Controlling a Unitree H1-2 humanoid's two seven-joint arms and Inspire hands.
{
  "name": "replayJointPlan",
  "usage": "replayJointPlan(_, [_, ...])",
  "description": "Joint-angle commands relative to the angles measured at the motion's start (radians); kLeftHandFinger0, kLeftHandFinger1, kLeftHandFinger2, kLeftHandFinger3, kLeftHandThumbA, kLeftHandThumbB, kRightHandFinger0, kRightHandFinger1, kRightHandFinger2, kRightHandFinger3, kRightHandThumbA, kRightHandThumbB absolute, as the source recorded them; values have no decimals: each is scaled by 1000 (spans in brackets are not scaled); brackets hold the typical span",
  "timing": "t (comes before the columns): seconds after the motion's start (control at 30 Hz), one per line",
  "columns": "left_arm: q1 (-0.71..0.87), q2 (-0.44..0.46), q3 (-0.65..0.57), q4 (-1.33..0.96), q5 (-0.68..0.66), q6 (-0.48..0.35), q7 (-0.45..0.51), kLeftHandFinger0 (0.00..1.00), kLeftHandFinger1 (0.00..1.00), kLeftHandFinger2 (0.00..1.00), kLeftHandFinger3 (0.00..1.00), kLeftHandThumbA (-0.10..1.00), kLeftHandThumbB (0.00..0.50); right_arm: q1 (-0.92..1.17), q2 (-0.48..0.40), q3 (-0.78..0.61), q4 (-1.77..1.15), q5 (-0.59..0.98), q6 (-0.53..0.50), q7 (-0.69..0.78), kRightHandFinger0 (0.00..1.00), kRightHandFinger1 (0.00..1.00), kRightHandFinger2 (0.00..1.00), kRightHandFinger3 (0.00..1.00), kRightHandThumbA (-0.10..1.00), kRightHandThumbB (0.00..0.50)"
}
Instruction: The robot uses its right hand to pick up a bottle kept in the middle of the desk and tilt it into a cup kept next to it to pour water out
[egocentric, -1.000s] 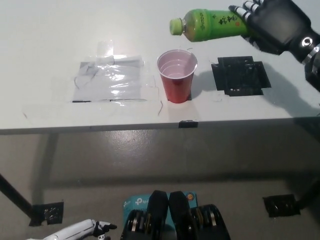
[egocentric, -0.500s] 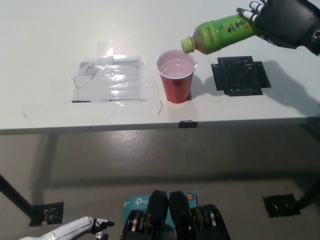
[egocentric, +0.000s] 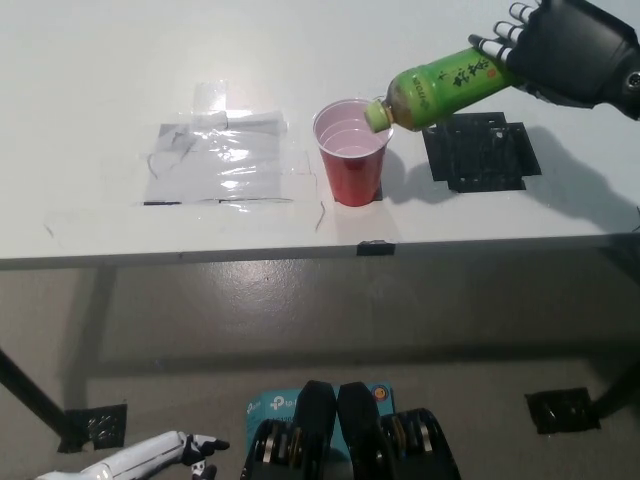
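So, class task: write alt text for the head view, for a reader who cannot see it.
A black right robot hand holds a green bottle tilted neck-down, its cap at the rim of a red cup on a white desk. The white left robot hand rests at the lower left, below the desk.

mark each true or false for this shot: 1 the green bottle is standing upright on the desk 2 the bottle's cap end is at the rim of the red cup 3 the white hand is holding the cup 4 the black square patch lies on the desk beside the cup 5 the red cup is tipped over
1. False. The green bottle is held off the desk, tilted neck down, by the black right hand.
2. True. Its cap end sits at the rim of the red cup.
3. False. The white left hand rests low at the picture's bottom left, far from the cup.
4. True. The black square patch lies flat beside the cup.
5. False. The cup stands upright on the desk.
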Motion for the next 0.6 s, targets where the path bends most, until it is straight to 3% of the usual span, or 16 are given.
replayJointPlan(0.0, [-2,24,5,-24,2,-1,-10,1000,1000,1000,1000,748,328,-35,-2,-59,-34,25,35,-11,0,0,94,89,-93,188])
replayJointPlan(0.1, [-2,24,5,-19,-1,-5,-11,1000,1000,1000,1000,743,326,-29,5,-79,-34,37,31,-2,0,0,94,84,-100,194])
replayJointPlan(0.13, [-1,22,5,-18,3,-4,-7,1000,1000,1000,1000,750,347,-21,10,-96,-41,50,45,18,0,0,88,234,-93,221])
replayJointPlan(0.17, [0,22,6,-16,1,-8,-7,1000,1000,1000,1000,753,346,-18,12,-104,-44,40,56,8,0,0,56,307,-100,250])
replayJointPlan(0.2, [1,21,8,-17,-2,-5,-7,1000,1000,1000,1000,753,344,-11,15,-119,-60,42,77,53,0,0,36,471,-97,240])
replayJointPlan(0.23, [3,19,11,-18,-3,2,-5,1000,1000,1000,1000,749,352,-3,19,-137,-70,59,86,85,0,0,32,503,-100,252])
replayJointPlan(0.37, [19,19,8,-19,3,-10,1,1000,1000,1000,1000,761,350,31,46,-201,-86,125,90,143,0,0,0,429,-100,249])
replayJointPlan(0.4, [19,22,7,-22,2,-4,-3,1000,1000,1000,1000,767,349,48,62,-231,-104,143,126,221,0,0,8,415,-93,226])
replayJointPlan(0.5, [27,19,6,-18,2,-20,0,1000,1000,1000,1000,764,335,72,89,-265,-108,141,165,248,0,0,12,343,-45,215])
replayJointPlan(0.53, [28,18,6,-21,3,-17,1,1000,1000,1000,1000,761,337,85,108,-291,-114,163,194,286,0,0,52,313,-55,185])
replayJointPlan(0.57, [29,16,7,-21,4,-14,3,1000,1000,1000,1000,759,337,101,133,-325,-120,196,233,328,0,20,99,342,-43,186])
